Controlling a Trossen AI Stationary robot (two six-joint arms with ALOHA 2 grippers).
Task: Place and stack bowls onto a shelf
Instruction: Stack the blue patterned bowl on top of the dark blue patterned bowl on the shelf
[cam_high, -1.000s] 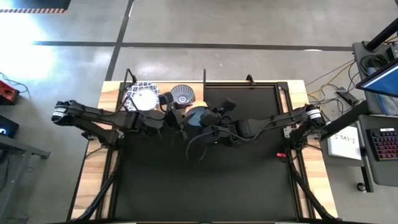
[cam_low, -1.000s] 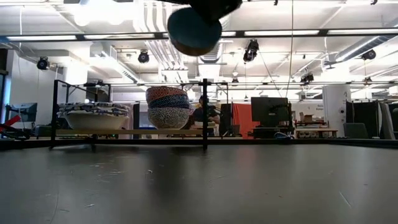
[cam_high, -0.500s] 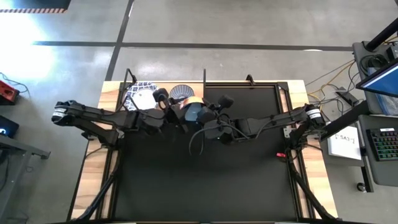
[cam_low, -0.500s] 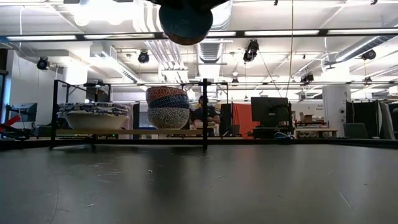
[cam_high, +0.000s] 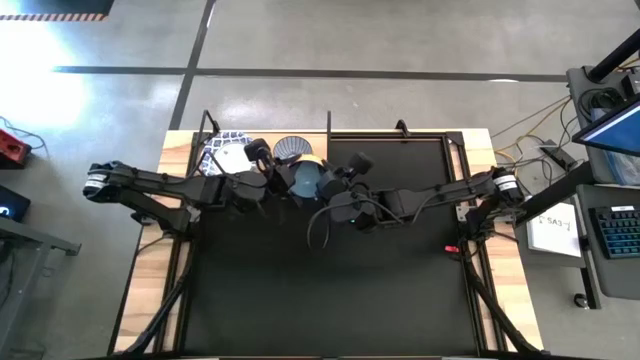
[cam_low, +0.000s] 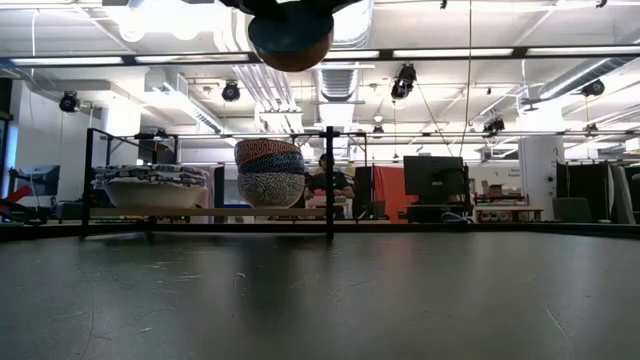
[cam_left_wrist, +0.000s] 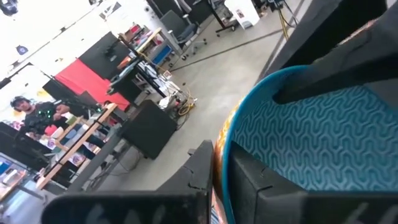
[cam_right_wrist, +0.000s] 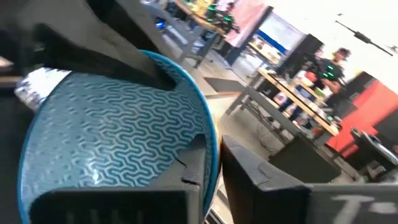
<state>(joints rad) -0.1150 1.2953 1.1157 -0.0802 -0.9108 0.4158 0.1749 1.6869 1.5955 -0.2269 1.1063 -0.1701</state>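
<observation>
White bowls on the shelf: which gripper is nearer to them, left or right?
Left. The left gripper is right beside the white bowls, between them and the raised light-blue bowl; the right gripper is on that bowl's far side.

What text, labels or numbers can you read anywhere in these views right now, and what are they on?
None can be read.
White sheet on the side table: dark marks, too small to read.
Light-blue patterned bowl, held between both grippers: wavy pattern only, no lettering.
Stacked bowls on the light-wood shelf: patterns only.
</observation>
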